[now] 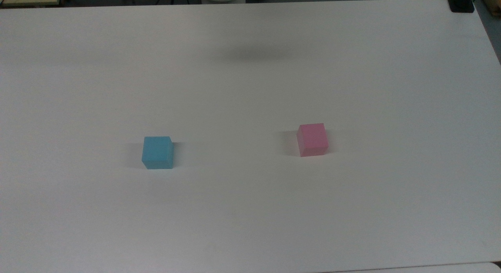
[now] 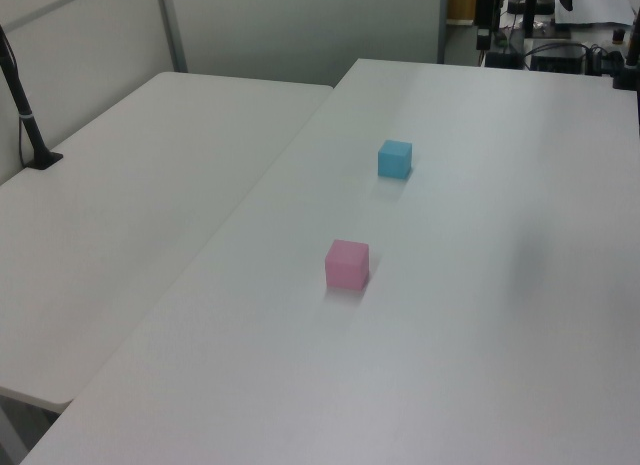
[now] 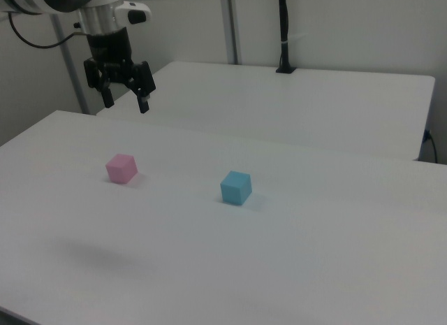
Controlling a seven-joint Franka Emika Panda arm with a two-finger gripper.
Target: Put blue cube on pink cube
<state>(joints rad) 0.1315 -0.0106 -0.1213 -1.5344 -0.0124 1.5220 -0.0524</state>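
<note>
A blue cube [image 1: 157, 152] and a pink cube [image 1: 312, 139] sit well apart on a white bench [image 1: 250, 210], each flat on its own face with nothing on top. In the top view the blue one lies to the left, the pink one to the right. In the left view the pink cube [image 2: 347, 264] is nearer the camera and the blue cube [image 2: 394, 159] farther back. In the right view the tool [image 3: 126, 100] hangs high in the air above the bench, beyond the pink cube [image 3: 121, 168], its two dark fingers [image 3: 142, 101] spread and holding nothing. The blue cube [image 3: 236, 187] rests to the right view's right of the pink one. A second bench [image 2: 120, 205] adjoins the first.
</note>
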